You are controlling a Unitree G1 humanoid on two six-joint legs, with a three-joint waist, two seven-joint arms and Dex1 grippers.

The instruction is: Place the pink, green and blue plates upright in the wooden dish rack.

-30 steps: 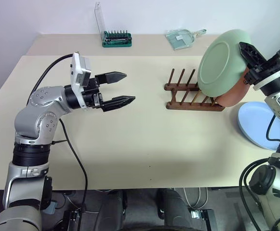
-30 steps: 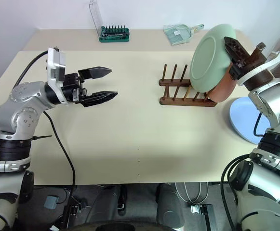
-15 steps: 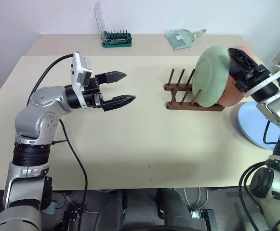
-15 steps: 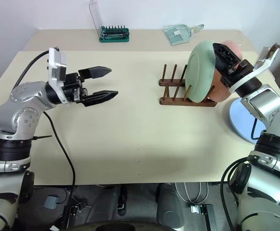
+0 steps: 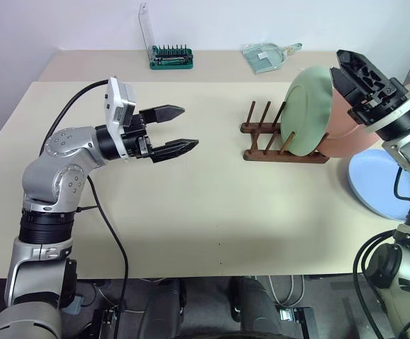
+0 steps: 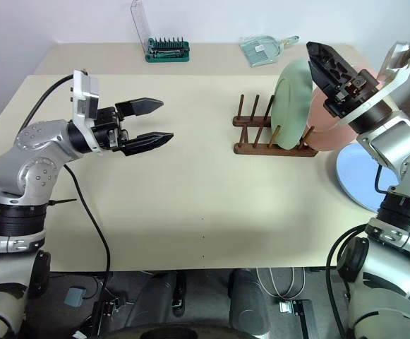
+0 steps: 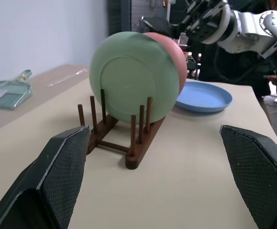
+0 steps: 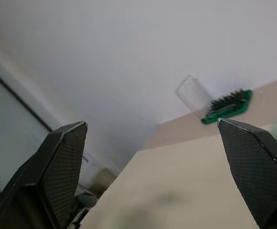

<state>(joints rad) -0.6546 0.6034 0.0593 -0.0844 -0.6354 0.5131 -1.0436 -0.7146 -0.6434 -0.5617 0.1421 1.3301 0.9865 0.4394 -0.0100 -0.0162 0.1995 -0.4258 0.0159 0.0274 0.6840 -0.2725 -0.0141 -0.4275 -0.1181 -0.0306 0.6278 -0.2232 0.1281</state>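
The green plate (image 5: 305,113) stands upright between the pegs of the wooden dish rack (image 5: 264,134). Just behind it the pink plate (image 5: 347,134) stands in the rack too. On the table to the right of the rack the blue plate (image 5: 378,182) lies flat. My right gripper (image 5: 354,70) hovers open just above the top edges of the green and pink plates, holding nothing. My left gripper (image 5: 189,127) is open and empty over the table's middle left, pointing at the rack from well apart. Its wrist view shows the green plate (image 7: 128,71) and the pink plate (image 7: 175,61) slotted in the rack.
A green bit holder with a clear lid (image 5: 169,56) and a pale green dustpan (image 5: 268,56) sit at the table's far edge. Bare tabletop (image 5: 212,205) stretches between my left gripper and the rack.
My right gripper lowered the green plate into the rack, let go of it and rose slightly with its fingers open. The left arm has not moved.
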